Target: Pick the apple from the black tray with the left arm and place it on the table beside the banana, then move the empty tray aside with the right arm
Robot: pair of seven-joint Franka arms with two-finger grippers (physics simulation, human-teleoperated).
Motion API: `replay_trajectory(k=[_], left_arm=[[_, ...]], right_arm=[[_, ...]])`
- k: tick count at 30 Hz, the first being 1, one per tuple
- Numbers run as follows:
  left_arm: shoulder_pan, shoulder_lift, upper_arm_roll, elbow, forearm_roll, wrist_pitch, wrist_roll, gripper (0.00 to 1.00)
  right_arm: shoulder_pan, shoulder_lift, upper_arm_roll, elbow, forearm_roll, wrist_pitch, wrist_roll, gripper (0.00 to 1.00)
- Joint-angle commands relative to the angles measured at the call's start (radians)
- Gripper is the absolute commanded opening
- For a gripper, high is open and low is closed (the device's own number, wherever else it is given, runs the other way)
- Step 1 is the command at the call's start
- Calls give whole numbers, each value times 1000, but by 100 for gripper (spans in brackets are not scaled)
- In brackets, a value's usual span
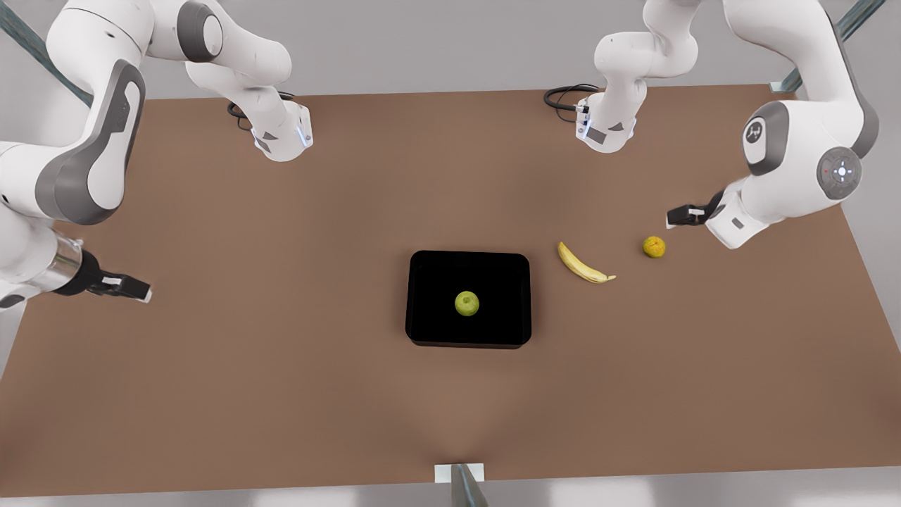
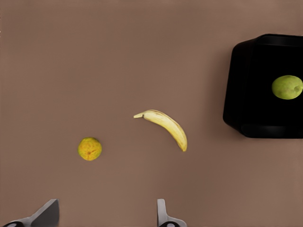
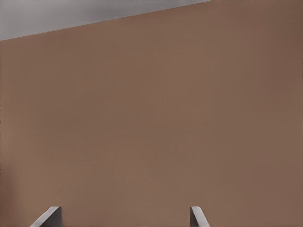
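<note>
Nearest the camera, the black tray [image 1: 424, 299] on the table [image 1: 281, 394] holds the apple [image 1: 467, 303] at its middle. Far left of the tray, the right gripper [image 1: 138, 289] hangs spread wide. Right of it lie the banana [image 1: 583, 265] and an orange [image 1: 654, 246], with the left gripper [image 1: 677, 216] agape, empty.

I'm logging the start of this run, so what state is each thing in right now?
apple: lying in the tray, untouched.
tray: flat on the table, holding the apple alone.
banana: lying on the table beside the tray.
orange fruit: on the table, past the banana.
left gripper: open, empty, near the orange fruit.
right gripper: open, empty, waiting over bare table.
</note>
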Motion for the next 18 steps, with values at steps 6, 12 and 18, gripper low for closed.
replay_trajectory(k=[6,12,18], left_arm=[[-401,260,-31,355,-74,147,28,100],[-680,568,-31,553,53,336,-613,100],[-675,627,-23,518,35,342,-782,100]], right_arm=[[0,-2,-1,1,5,144,43,100],[0,-2,-1,1,5,144,43,100],[0,-2,-1,1,4,144,43,100]])
